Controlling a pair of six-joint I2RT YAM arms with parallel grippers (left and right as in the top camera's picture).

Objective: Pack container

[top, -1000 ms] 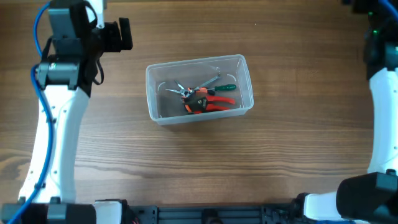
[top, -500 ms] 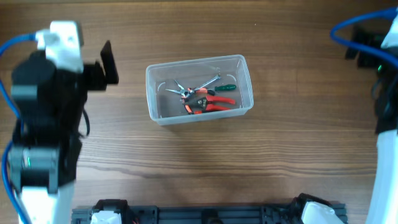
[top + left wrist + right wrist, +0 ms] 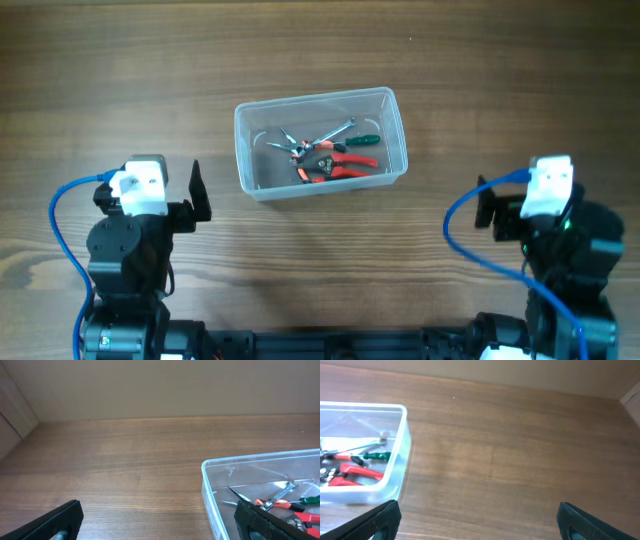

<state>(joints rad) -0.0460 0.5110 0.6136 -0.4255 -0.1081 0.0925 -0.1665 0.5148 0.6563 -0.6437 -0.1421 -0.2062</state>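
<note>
My left gripper (image 3: pixel 159 519) and right gripper (image 3: pixel 479 520) both stand wide and empty. The container (image 3: pixel 315 98) sits mid-table, well apart from both, holding pliers (image 3: pixel 340 166). I judge it light, stiff and slick-walled, best pinched over its thicker rim.

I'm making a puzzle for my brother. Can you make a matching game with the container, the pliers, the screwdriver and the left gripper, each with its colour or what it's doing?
Things:
1. container
2. pliers
3. screwdriver
4. left gripper

Colour or state:
a. green handle
b. open, holding nothing
c. clear
d. red handles

Pairs: 1-c, 2-d, 3-a, 4-b
</note>
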